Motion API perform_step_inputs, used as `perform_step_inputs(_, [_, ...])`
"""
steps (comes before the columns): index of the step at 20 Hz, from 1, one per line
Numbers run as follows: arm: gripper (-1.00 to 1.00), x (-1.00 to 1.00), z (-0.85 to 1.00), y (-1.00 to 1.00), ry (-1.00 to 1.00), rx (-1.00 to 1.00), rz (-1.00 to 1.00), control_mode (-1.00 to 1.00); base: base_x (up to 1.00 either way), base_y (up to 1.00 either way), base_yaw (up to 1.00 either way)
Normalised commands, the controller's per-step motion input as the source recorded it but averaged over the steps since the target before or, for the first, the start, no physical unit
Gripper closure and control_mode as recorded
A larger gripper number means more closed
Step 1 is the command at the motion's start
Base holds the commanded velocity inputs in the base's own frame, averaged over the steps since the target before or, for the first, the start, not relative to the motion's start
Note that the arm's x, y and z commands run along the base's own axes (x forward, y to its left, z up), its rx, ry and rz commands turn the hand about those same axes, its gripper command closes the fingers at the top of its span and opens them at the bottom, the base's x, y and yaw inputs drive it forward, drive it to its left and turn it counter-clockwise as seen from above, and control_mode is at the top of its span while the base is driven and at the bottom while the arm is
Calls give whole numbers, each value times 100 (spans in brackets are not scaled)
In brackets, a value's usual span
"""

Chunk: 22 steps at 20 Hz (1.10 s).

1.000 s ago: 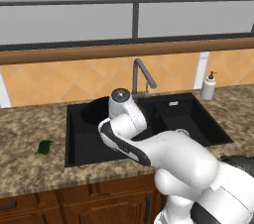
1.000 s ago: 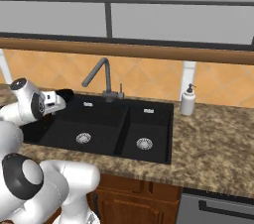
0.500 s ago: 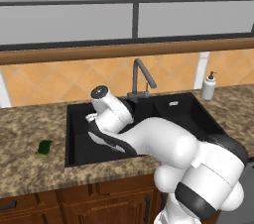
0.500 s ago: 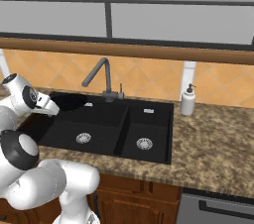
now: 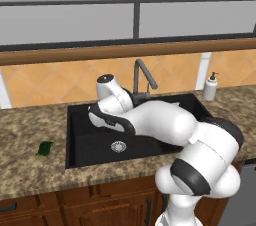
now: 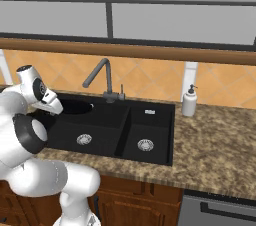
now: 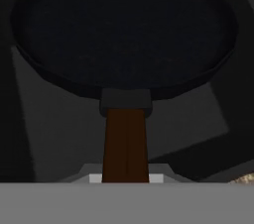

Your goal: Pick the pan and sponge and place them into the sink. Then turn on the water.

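End effector (image 7: 126, 176) grips pan (image 7: 124, 29) handle over sink (image 6: 150, 120).

Pretty clearly a home kitchen, rendered rather than real. There's a matte black double-basin sink (image 6: 150, 120) set into a speckled brown granite countertop (image 6: 220, 145), with a dark grey gooseneck faucet (image 6: 102, 77) behind it. Orange diagonal tile backsplash (image 6: 145, 77), a white soap dispenser bottle (image 6: 189, 102) by the basin, dark wood cabinets (image 5: 100, 202) underneath and a grey-paned window above.
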Motion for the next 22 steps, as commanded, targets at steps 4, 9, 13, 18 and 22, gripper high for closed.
perform_step_inputs(4, [100,0,-40,0,0,0,-38,-100,0,0,0])
perform_step_inputs(9, [100,0,-32,0,3,0,-47,-100,0,0,0])
perform_step_inputs(13, [100,0,-28,0,7,0,-52,-100,0,0,0])
perform_step_inputs(18, [100,3,-14,0,7,0,-45,-100,0,0,0])
perform_step_inputs(22, [100,9,-9,0,4,0,-27,-100,0,0,0])
